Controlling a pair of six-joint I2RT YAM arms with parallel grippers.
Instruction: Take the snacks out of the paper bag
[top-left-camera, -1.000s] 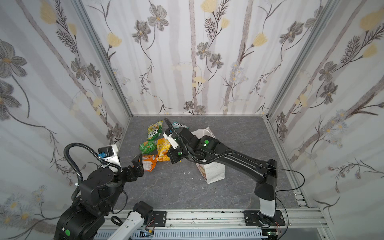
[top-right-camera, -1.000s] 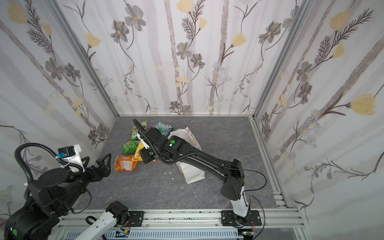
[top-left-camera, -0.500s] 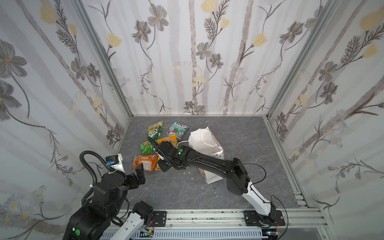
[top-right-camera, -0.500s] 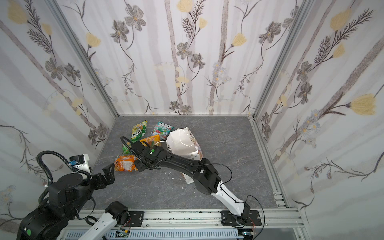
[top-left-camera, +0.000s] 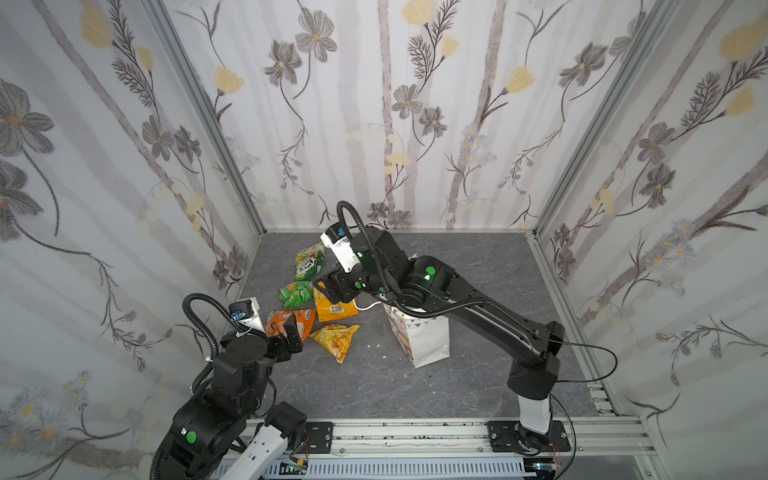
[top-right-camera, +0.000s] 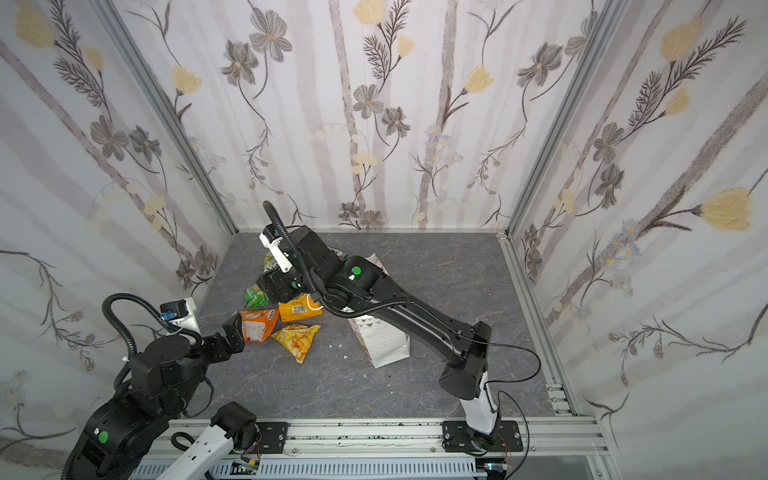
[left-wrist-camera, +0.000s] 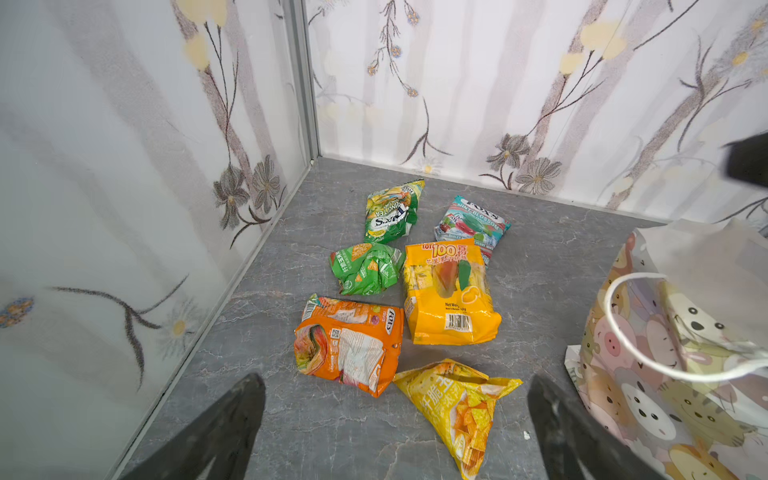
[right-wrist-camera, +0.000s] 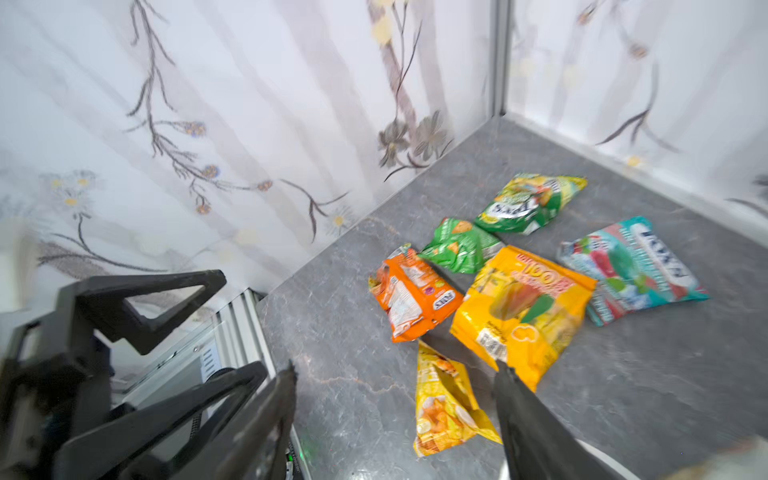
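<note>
Lifted since half a second ago: right arm (top-left-camera: 478, 316), with the right gripper (right-wrist-camera: 395, 368) then low in the pile, now raised above it, jaws spread wide and nothing between them. Also new on the grey floor (left-wrist-camera: 332, 436) since then: yellow triangular pouch (left-wrist-camera: 457, 403), lying just beside the small orange packet (left-wrist-camera: 349, 343).

Low and near those two, the left gripper (left-wrist-camera: 395, 379), jaws wide apart and empty, overlapping part of the orange one in both top views.

Standing just right of the pile, the paper bag (top-left-camera: 430, 338): white, cord-handled, with tiny dots, a triangle band and pastel animals. Mouth covered by the right arm in both top views, so inside not visible.

Out on the floor toward the back left corner, six snacks in a loose cluster. Besides the pouch and small orange one:
- orange-yellow packet (left-wrist-camera: 451, 295) with a barcode
- teal packet (left-wrist-camera: 471, 226)
- yellow-green packet (left-wrist-camera: 392, 212)
- crumpled green packet (left-wrist-camera: 368, 268)

Teal one almost wholly hidden behind the right arm from above. Right wrist view blurred.
</note>
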